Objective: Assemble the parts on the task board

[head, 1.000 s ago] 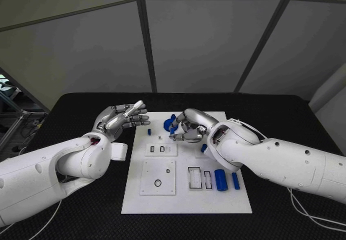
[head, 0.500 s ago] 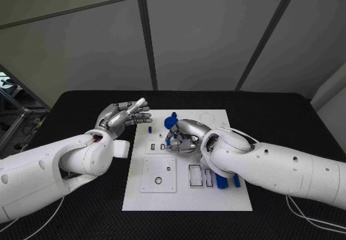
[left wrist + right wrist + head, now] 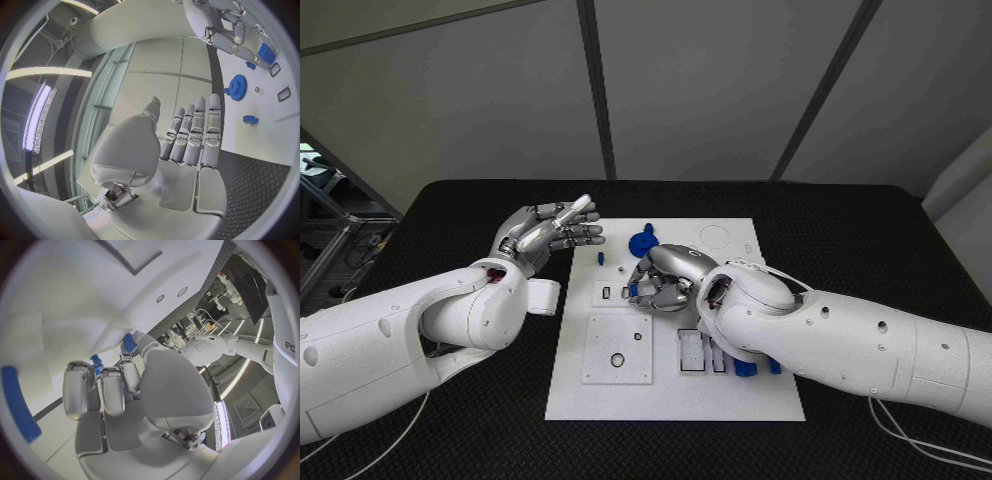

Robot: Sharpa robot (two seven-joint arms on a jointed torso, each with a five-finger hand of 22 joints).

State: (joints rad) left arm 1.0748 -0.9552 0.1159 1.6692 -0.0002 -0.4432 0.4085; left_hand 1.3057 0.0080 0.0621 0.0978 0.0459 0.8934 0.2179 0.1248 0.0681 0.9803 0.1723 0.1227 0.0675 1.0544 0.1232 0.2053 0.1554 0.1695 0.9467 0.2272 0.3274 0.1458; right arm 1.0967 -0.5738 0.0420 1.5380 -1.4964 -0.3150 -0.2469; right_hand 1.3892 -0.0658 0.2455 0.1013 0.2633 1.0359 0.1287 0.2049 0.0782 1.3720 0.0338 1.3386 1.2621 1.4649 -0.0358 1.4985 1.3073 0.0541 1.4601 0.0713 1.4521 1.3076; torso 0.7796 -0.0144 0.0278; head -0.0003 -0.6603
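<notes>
The white task board (image 3: 675, 400) lies in the middle of the black table. My right hand (image 3: 668, 280) hovers low over its slotted plate (image 3: 607, 296), fingers curled, pinching a small blue part (image 3: 129, 342) between thumb and fingertip; the same part (image 3: 635, 290) peeks out at the hand's edge. A blue gear (image 3: 642, 242) sits on the board just beyond that hand, also visible as the gear (image 3: 237, 87) in the left wrist view. A small blue peg (image 3: 600, 260) stands near the board's left edge. My left hand (image 3: 553, 230) hangs open above the table, left of the board, holding nothing.
Two long blue bars (image 3: 743, 366) lie by the board's right side, partly under my right forearm. A square plate with a ring hole (image 3: 617, 352) sits on the near left of the board. Black table (image 3: 459, 420) surrounds the board.
My right hand has moved from beside the gear toward me and leftward, to over the slotted plate, with the blue part in its fingers. The left hand has hardly moved.
</notes>
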